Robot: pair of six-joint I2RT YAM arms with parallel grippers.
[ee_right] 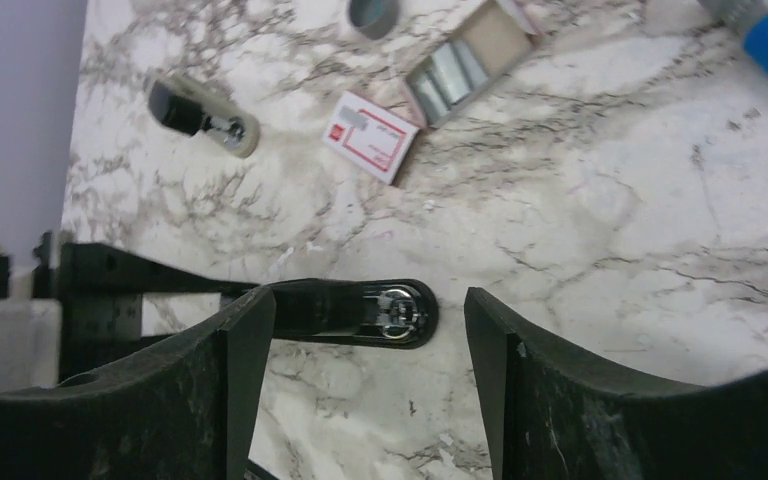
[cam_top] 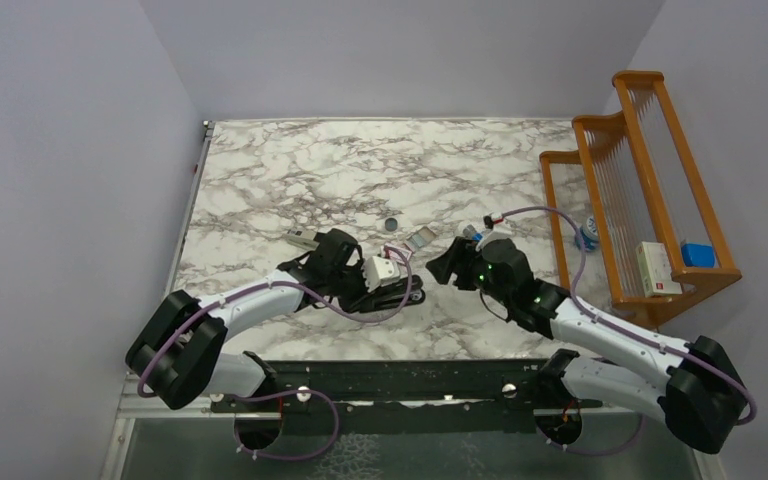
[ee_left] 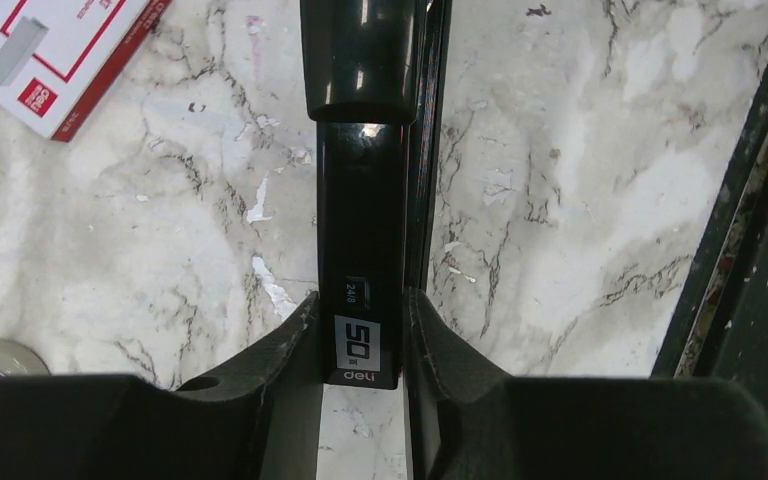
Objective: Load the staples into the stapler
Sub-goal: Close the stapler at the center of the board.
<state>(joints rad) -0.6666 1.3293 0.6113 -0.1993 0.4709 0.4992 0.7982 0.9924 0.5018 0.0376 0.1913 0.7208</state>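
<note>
Two claws: left claw [ee_left: 360, 340] clamped on black stapler [ee_left: 360, 200], which lies on the surface [ee_right: 610, 200]. Right claw [ee_right: 368, 300] wide open, empty. At its 12 o'clock, staples [ee_right: 452, 72] in open tray [ee_right: 505, 35], beside white-and-red box [ee_right: 372, 137].

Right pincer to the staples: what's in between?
Right wrist view: the stapler tip shows between the open right pincer fingers; beyond it bare marble, the white-and-red box just beside the path to the staples.

The stapler [ee_left: 360, 230], black with a white "50" label, lies on the marble table [ee_left: 580, 200], its end pinched in the left gripper [ee_left: 362, 300]. The staples [ee_right: 455, 72], silvery-grey strips, lie side by side in an open tray [ee_right: 500, 35], well apart from it.
</note>
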